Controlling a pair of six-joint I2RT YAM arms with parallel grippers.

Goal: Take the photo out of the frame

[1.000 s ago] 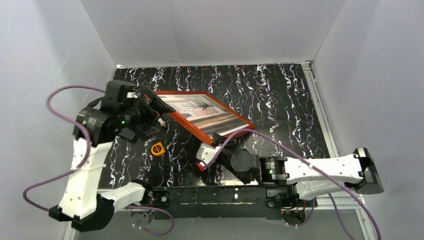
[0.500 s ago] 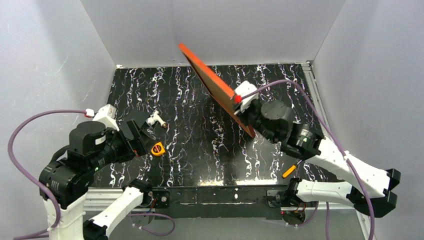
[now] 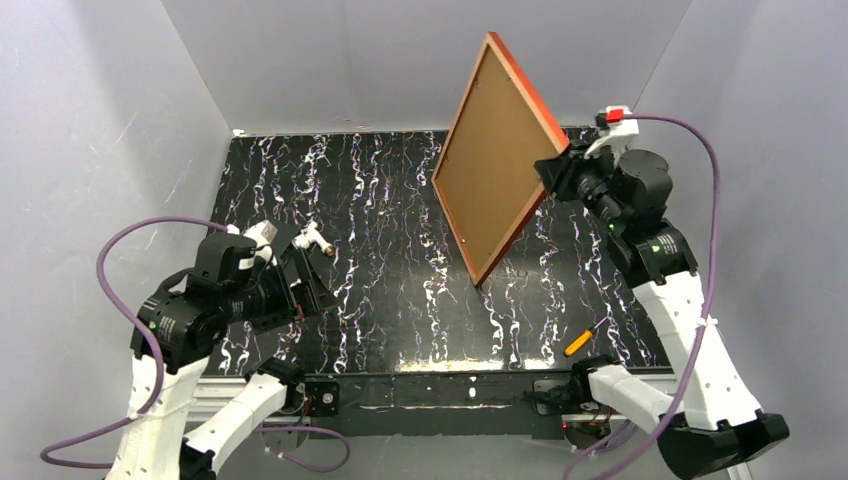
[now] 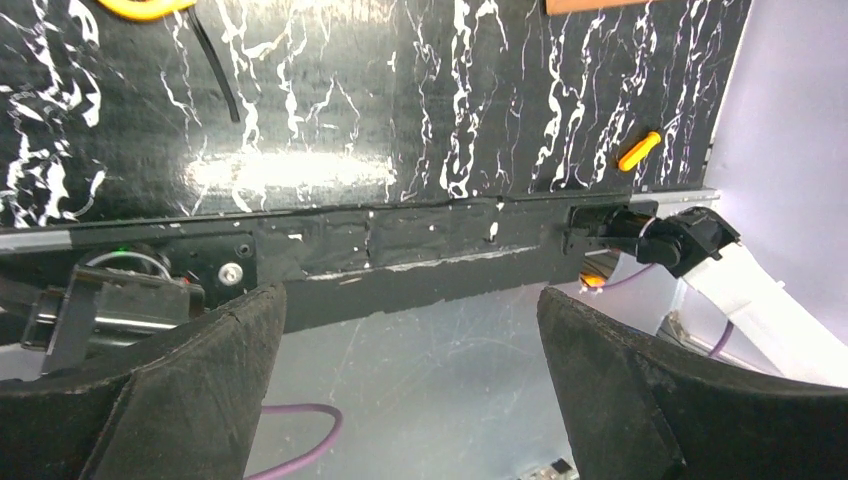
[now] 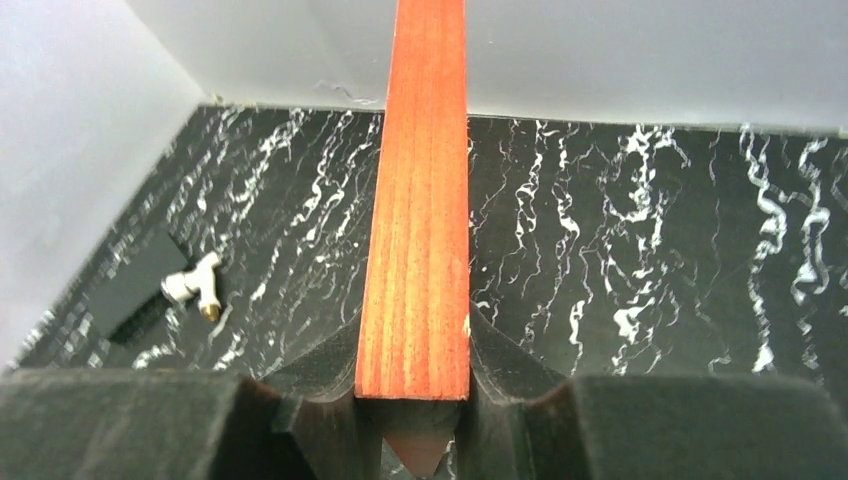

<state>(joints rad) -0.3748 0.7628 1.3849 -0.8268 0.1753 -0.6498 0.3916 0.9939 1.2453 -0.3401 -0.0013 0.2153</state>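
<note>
The table [image 3: 400,300], black and marbled, no longer carries the work piece. The frame [image 3: 523,88] is flat and picture-up at upper centre in the earlier overhead view. It now stands in the air right of centre near the top, tilted on one corner and clear of the surface.

The photo [image 3: 492,165] sits inside the frame, its plain brown board back turned to the overhead camera — not yet removed.

My right pincer [image 3: 562,172] pinches the frame's right-hand rail. The wrist view shows the red-brown edge clamped between both pads [image 5: 315,385].

My left pincer [image 4: 410,330] has drawn back to lower left, spread wide, holding nothing.

Assessment: the back is now exposed — the left pincer looks free to work the board out.

A white fitting [image 3: 313,240] and an orange tool [image 3: 578,343] lie on the table.
</note>
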